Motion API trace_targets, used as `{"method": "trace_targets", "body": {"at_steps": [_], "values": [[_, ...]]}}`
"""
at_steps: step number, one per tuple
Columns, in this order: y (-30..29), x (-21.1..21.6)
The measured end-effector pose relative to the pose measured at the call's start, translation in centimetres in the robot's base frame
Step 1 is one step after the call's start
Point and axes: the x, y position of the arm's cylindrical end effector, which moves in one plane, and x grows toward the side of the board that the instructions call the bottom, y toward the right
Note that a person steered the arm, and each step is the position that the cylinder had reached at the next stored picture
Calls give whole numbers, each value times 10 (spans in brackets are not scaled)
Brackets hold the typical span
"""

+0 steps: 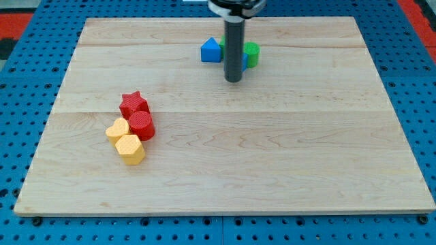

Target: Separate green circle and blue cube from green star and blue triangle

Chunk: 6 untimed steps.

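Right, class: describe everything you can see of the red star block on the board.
The red star is a small, matte, chunky block that looks like plastic, lying flat with its star face up on the wooden board, at the view's left. It heads a cluster: a red round block touches its lower side, with two yellow blocks beyond. My tip is far off, toward the view's top.

A straight, dark grey, cylindrical rod below a black-and-white collar, ending at my tip (234, 81).

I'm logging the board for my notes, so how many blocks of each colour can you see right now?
Red: 2, a star and a round one
Yellow: 2
Blue: 2 showing
Green: 2 showing
Total: 8 in view; my tip and rod may hide more behind.
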Motion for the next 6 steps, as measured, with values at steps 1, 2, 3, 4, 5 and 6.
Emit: {"method": "trace_targets", "body": {"at_steps": [1, 2, 3, 4, 5, 6], "values": [[8, 0], [8, 0], [30, 0], [37, 0], [31, 8], [31, 14]]}}
